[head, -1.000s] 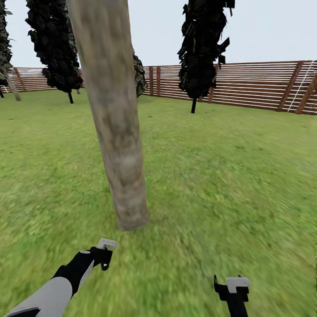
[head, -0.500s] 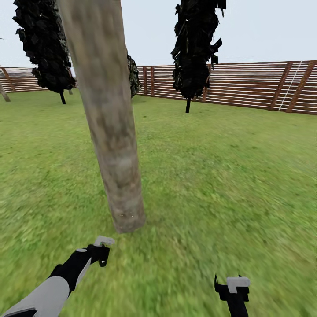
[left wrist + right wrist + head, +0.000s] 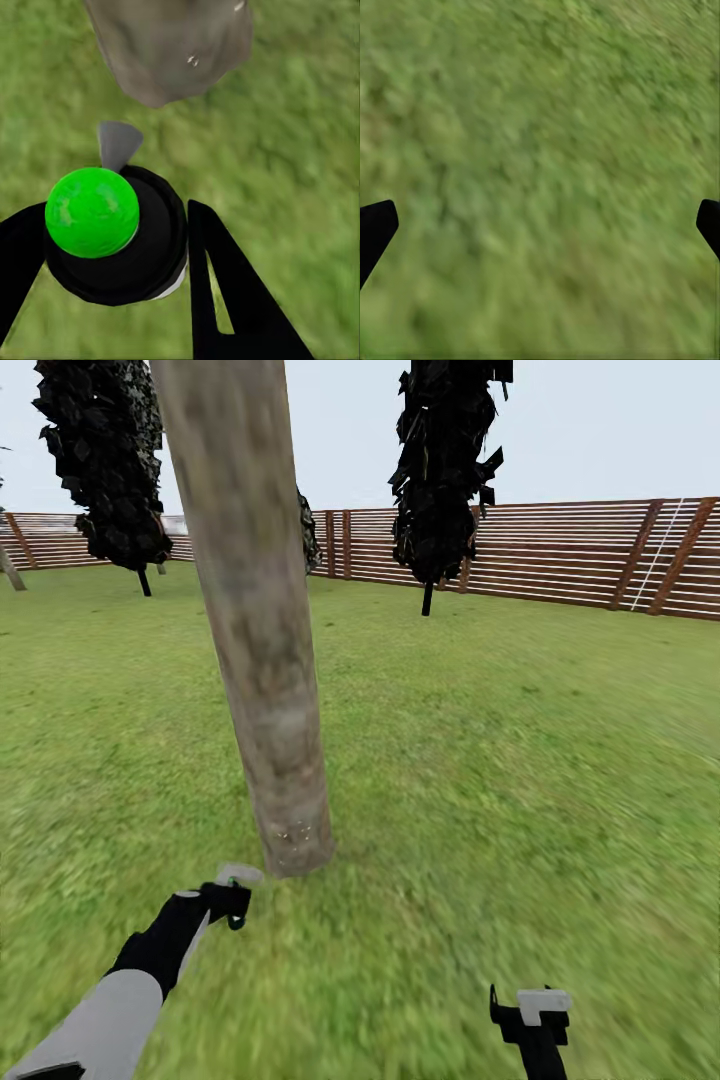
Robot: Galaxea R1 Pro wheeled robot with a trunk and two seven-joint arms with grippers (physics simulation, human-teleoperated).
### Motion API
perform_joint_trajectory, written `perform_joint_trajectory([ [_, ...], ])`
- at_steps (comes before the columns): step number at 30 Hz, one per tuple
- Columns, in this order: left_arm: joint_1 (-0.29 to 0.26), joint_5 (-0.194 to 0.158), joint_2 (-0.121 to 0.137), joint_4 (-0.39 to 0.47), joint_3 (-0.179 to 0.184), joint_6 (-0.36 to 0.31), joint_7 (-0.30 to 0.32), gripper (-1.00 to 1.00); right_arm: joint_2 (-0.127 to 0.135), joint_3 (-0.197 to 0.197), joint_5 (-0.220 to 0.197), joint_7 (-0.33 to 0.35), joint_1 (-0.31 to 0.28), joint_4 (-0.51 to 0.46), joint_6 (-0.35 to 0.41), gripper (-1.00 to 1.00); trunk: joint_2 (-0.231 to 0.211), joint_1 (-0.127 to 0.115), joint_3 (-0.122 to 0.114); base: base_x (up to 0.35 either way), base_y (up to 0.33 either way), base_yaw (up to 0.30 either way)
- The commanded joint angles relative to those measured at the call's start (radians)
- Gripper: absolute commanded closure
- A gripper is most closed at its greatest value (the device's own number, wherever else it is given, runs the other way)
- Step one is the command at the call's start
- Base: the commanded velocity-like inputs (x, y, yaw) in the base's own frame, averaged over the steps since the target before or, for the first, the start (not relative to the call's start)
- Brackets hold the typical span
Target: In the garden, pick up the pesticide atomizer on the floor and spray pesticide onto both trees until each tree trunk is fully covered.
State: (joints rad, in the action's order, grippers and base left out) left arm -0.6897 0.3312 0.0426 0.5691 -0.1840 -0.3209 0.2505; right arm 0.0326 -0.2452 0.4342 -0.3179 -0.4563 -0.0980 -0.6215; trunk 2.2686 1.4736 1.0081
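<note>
while left fingers (image 3: 112,247) clamp atomizer (image 3: 112,240) near tree trunk (image 3: 260,630) | right fingers (image 3: 540,225) spread, empty

Flat, even daylight, no cast shadows — grass (image 3: 520,780) smeared and blurry, worst near the edges.

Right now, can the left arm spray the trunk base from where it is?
Probably yes: the left gripper holds the atomizer near the trunk base, only grass between them.
</note>
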Motion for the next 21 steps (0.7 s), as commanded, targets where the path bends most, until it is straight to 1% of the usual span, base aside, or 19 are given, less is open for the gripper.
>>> perform_joint_trajectory([
  [1, 0.001, 0.009, 0.005, 0.014, -0.006, -0.010, 0.015, 1.00, 0.000, -0.005, 0.011, -0.006, -0.001, 0.001, -0.002, -1.00, 0.000, 0.000, 0.001, 0.000, 0.000, 0.000],
  [2, 0.007, 0.010, 0.005, 0.035, -0.004, -0.026, 0.021, 1.00, 0.001, -0.005, 0.011, -0.006, -0.001, 0.001, -0.002, -1.00, 0.000, 0.000, 0.001, -0.091, 0.000, 0.000],
  [3, 0.012, 0.011, -0.023, 0.055, 0.004, -0.034, 0.025, 1.00, 0.000, -0.005, 0.011, -0.004, -0.001, 0.002, -0.002, -1.00, 0.000, 0.000, 0.001, -0.321, 0.000, 0.000],
  [4, 0.006, 0.011, -0.065, 0.058, 0.006, -0.035, 0.027, 1.00, 0.000, -0.005, 0.011, -0.004, -0.001, 0.006, -0.002, -1.00, 0.000, 0.000, 0.001, -0.345, 0.000, 0.000],
  [5, 0.000, 0.011, -0.080, 0.063, 0.007, -0.037, 0.028, 1.00, 0.000, -0.004, 0.011, -0.004, -0.001, 0.008, -0.003, -1.00, 0.000, 0.000, 0.001, -0.347, 0.000, 0.000],
  [6, -0.004, 0.011, -0.078, 0.072, 0.007, -0.048, 0.028, 1.00, 0.000, -0.004, 0.011, -0.003, -0.001, 0.009, -0.003, -1.00, 0.000, 0.000, 0.001, -0.348, 0.000, 0.000],
  [8, -0.009, 0.011, -0.072, 0.109, 0.008, -0.103, 0.034, 1.00, 0.000, -0.004, 0.011, -0.003, -0.001, 0.009, -0.003, -1.00, 0.000, 0.000, 0.001, -0.346, 0.000, 0.000],
  [11, -0.008, 0.014, -0.069, 0.158, 0.009, -0.143, 0.072, 1.00, 0.000, -0.004, 0.011, -0.003, -0.001, 0.009, -0.003, -1.00, 0.000, 0.000, 0.001, -0.233, 0.000, 0.000],
  [12, -0.006, 0.017, -0.068, 0.176, 0.009, -0.151, 0.106, 1.00, 0.000, -0.004, 0.011, -0.003, -0.001, 0.009, -0.003, -1.00, 0.000, 0.000, 0.001, -0.061, 0.000, 0.000],
  [14, -0.006, 0.017, -0.071, 0.185, 0.010, -0.156, 0.130, 1.00, 0.000, -0.004, 0.011, -0.003, -0.001, 0.009, -0.003, -1.00, 0.000, 0.000, 0.001, -0.026, 0.000, 0.000],
  [16, -0.010, 0.017, -0.079, 0.188, 0.010, -0.159, 0.138, 1.00, 0.000, -0.004, 0.011, -0.003, -0.001, 0.009, -0.003, -1.00, 0.000, 0.000, 0.001, -0.010, 0.000, 0.000],
  [17, -0.020, 0.016, -0.087, 0.192, 0.010, -0.174, 0.141, 1.00, 0.000, -0.005, 0.011, -0.003, -0.001, 0.009, -0.002, -1.00, 0.000, 0.000, 0.001, -0.002, 0.000, 0.000],
  [18, -0.029, 0.016, -0.089, 0.192, 0.010, -0.190, 0.141, 1.00, 0.000, -0.005, 0.011, -0.003, -0.001, 0.009, -0.002, -1.00, 0.000, 0.000, 0.001, -0.001, 0.000, 0.000],
  [20, -0.042, 0.016, -0.091, 0.192, 0.010, -0.219, 0.142, 1.00, 0.000, -0.005, 0.011, -0.003, -0.001, 0.009, -0.003, -1.00, 0.000, 0.000, 0.001, 0.000, 0.000, 0.000],
  [21, -0.058, 0.016, -0.086, 0.192, 0.010, -0.234, 0.142, 1.00, 0.000, -0.004, 0.011, -0.002, -0.001, 0.009, -0.002, -1.00, 0.000, 0.000, 0.001, 0.000, 0.000, 0.000],
])
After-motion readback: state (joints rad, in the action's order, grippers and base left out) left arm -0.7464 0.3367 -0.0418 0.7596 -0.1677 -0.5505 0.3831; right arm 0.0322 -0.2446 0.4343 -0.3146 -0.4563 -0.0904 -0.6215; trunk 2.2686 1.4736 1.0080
